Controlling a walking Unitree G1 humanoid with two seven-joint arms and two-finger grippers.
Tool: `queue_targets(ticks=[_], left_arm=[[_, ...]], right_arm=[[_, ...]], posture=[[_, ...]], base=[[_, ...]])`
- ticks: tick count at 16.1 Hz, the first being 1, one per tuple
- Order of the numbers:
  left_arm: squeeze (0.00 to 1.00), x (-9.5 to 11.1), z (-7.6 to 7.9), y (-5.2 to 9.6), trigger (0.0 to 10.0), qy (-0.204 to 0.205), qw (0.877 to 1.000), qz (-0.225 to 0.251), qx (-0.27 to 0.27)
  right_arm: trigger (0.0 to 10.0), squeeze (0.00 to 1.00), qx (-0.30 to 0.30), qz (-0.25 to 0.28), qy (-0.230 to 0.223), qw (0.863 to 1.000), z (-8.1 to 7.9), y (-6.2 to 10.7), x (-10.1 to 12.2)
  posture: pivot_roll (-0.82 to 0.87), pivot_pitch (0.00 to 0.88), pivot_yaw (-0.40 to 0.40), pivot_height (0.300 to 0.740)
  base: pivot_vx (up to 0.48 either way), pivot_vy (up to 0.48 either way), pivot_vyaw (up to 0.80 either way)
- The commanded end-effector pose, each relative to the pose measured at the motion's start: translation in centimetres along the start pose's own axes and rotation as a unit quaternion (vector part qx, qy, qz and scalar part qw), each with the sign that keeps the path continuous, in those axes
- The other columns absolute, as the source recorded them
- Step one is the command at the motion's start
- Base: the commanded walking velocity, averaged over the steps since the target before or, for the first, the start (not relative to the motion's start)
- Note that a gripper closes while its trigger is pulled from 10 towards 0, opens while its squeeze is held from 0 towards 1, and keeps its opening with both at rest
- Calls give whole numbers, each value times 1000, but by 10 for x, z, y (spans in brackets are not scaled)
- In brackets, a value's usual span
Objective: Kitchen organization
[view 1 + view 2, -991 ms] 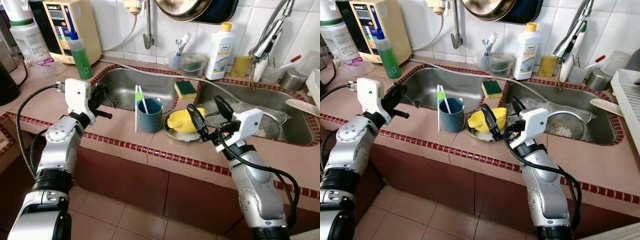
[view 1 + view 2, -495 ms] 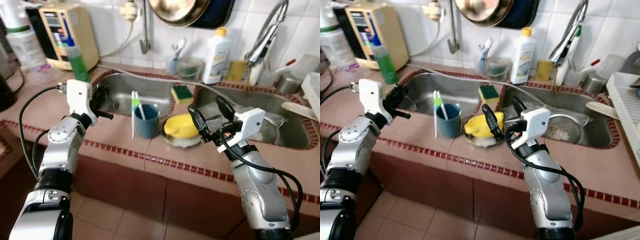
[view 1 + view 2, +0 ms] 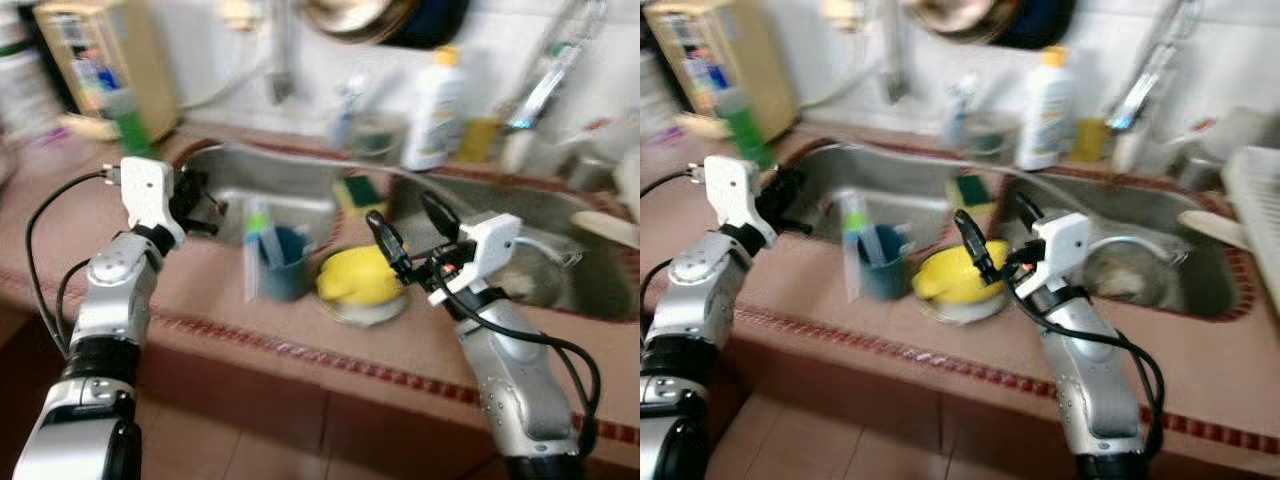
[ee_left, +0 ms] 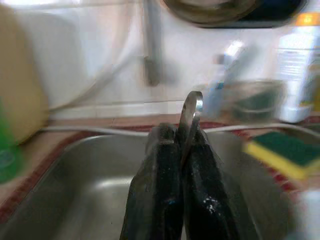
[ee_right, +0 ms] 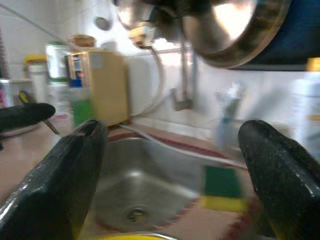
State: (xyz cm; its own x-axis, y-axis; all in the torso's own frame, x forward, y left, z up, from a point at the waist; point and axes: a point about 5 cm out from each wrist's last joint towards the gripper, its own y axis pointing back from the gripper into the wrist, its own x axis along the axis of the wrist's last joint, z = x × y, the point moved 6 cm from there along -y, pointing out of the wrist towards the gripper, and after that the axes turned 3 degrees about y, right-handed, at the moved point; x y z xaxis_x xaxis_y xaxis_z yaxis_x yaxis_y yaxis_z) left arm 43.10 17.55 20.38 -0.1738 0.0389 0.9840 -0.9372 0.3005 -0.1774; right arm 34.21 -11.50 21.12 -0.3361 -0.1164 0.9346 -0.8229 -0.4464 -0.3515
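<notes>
Motion blur smears both head views — bottle labels and tile lines behind the sink [image 3: 290, 180] dissolve into streaks, while the silver arms in the foreground stay somewhat sharper. Light is soft, even and fairly bright, with pale sheen on the steel basin walls. In the wrist views the black fingers [image 4: 170, 195] read reasonably crisp and the wall beyond the sink is hazy — a strong white glare sits on the hanging pan [image 5: 235, 30] above it.

arms: silver, jointed | wrists: white housings | jaws: long, black | cables: black, looping beside each forearm
</notes>
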Motion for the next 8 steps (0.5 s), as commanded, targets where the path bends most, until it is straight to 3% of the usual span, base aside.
queue_targets(ticks=[1, 8], left_arm=[[0, 7, -8, 2, 10000, -16, 1000, 5, 6], [0, 5, -9, 2, 10000, -17, 1000, 3, 10]], right_arm=[[10000, 0, 8, 14, -5, 1000, -6, -5, 8], [10000, 0, 15, 12, -7, 1000, -8, -5, 10]], posture=[[-139, 20, 39, 740], [-139, 25, 37, 740]], base=[[0, 0, 0], [0, 0, 0]])
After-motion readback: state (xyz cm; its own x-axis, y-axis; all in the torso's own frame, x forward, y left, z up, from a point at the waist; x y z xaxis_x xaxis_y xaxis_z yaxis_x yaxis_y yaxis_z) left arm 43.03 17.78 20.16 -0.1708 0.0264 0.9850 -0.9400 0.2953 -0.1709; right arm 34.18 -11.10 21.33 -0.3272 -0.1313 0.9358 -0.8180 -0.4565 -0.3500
